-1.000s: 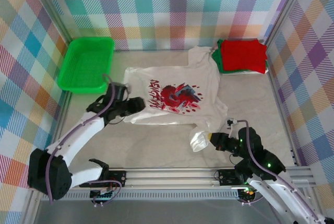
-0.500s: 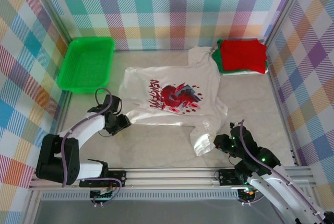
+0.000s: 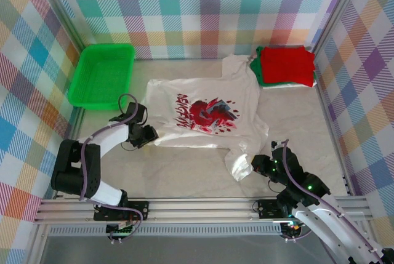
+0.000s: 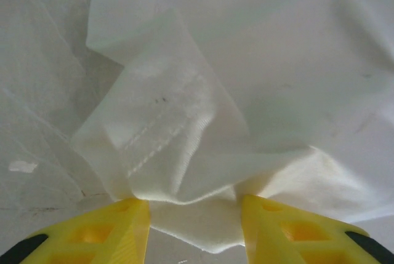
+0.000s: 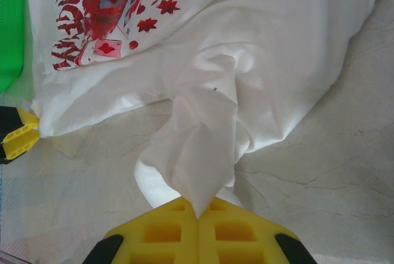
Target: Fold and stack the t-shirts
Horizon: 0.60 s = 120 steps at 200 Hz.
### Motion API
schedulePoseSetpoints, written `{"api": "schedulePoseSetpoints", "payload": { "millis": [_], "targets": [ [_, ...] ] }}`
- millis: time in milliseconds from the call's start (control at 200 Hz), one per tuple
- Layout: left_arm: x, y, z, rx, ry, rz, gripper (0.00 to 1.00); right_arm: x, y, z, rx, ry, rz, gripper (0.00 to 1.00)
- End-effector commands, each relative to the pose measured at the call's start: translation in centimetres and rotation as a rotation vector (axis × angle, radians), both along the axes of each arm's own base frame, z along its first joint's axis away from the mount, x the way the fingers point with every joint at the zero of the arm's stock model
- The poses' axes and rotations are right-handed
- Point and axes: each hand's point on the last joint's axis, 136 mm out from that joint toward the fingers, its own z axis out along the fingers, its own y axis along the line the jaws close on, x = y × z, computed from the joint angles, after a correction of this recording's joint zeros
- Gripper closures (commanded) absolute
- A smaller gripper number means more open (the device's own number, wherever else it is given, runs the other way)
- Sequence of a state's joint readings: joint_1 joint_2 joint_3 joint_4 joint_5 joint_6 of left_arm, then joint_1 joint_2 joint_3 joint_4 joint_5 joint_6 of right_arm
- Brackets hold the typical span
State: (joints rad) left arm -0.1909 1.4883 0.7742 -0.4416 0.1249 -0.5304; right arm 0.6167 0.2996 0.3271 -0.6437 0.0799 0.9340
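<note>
Pale marbled table; on it green tray, white tee, folded red-and-green tees

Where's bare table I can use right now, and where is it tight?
Free: the near strip of table between left gripper and right gripper, in front of the white tee; the right side between tee and wall, nearer than the folded tees. Tight: between green tray and left gripper.

Shifted the left gripper nearer and left, to the near-left corner of the white t-shirt. Narrowed its jaws around the hem there.
</note>
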Motion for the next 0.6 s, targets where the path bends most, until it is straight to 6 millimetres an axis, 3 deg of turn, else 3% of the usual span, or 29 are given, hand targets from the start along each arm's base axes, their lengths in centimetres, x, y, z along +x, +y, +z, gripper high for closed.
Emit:
{"api": "schedulePoseSetpoints", "payload": {
  "millis": [0,235,390,595],
  "targets": [
    [0.3,0.7,0.2,0.020,-0.002,0.022,0.58,0.6,0.1,0.1,-0.011,-0.030,0.000,1.00],
    [1.2,0.9,0.9,0.042,-0.015,0.023,0.65,1.2,-0.2,0.6,-0.017,-0.058,-0.028,1.00],
    [1.6,0.8,1.5,0.035,-0.030,0.017,1.00,1.6,-0.5,1.5,-0.022,-0.083,-0.048,1.00],
    [0.1,0.9,4.6,0.026,-0.071,0.007,1.00,1.3,-1.9,3.6,-0.042,-0.117,-0.089,1.00]
  ]
}}
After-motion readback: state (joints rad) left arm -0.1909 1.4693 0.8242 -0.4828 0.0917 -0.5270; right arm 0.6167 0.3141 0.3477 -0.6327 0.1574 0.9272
